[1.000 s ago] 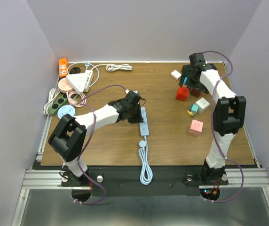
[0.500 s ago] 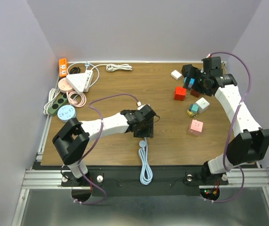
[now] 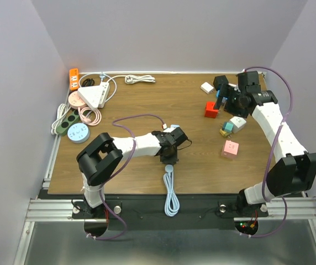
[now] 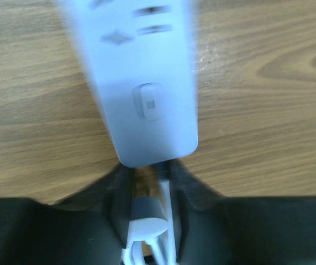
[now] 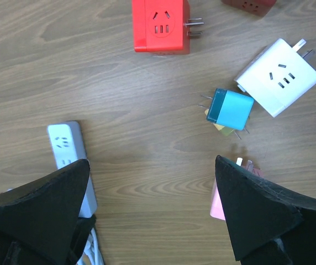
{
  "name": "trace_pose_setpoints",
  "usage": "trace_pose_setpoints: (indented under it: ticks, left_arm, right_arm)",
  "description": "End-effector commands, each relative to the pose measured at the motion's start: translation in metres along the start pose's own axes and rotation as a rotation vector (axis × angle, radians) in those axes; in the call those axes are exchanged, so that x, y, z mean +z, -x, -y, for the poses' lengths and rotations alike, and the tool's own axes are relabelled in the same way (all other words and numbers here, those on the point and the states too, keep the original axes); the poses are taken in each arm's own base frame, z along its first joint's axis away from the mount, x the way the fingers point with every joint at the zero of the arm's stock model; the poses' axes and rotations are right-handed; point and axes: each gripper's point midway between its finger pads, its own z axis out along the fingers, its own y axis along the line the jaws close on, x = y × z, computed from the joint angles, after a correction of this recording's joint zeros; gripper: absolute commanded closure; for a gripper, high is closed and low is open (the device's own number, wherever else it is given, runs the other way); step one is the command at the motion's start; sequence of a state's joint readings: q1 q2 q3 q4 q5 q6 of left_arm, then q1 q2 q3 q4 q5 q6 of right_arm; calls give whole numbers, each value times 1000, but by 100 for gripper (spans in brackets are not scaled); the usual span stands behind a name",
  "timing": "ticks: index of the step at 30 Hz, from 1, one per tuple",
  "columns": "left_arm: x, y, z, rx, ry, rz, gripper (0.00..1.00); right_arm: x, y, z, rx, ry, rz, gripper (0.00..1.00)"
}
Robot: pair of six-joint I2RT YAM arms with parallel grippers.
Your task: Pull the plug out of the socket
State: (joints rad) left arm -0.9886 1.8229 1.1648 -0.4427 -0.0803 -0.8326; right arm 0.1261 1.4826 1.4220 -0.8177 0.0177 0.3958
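A white power strip lies on the wooden table; in the top view only its far end shows past my left gripper. A round white plug and a white cord sit at the strip's near end. My left gripper is narrowed around the cord, between the strip and the plug. The plug also shows in the top view, with the cord coiled toward the table's near edge. My right gripper is open and empty, held above the table; its wrist view shows bare wood between its fingers.
Loose cube adapters lie at the right: red, white, teal, pink. Several power strips and cables are piled at the back left, including an orange strip and a green one.
My left gripper slid along the strip toward its near end and now covers the plug end. My right gripper rose away from the red adapter.
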Motion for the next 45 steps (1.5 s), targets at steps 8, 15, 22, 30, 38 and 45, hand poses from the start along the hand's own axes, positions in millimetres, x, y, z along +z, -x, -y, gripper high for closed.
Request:
trace_pose_setpoints:
  ticks: [8,15,22,30,38,45]
  left_arm:
    - [-9,22,-22,4,95,70,100]
    - [-76,126,-59,-103,56,265,100]
    - [-79,195,-144,-133,181,319,100]
    - [-75,276,-242,-246,309,406,100]
    - [-44,322,-316,-241,444,369,100]
    - [-32,336,-319,-230,379,372,51]
  right_arm:
    - [-24,7,-14,-10,77,62,0]
    - [-27,2,-14,-1,89,57,0]
    - [-24,-7,-14,9,98,32,0]
    - [-20,-17,-12,3,100,4,0]
    - [-27,-34,-15,20,138,-21,0]
    - [-44,-36,-18,23,175,7,0]
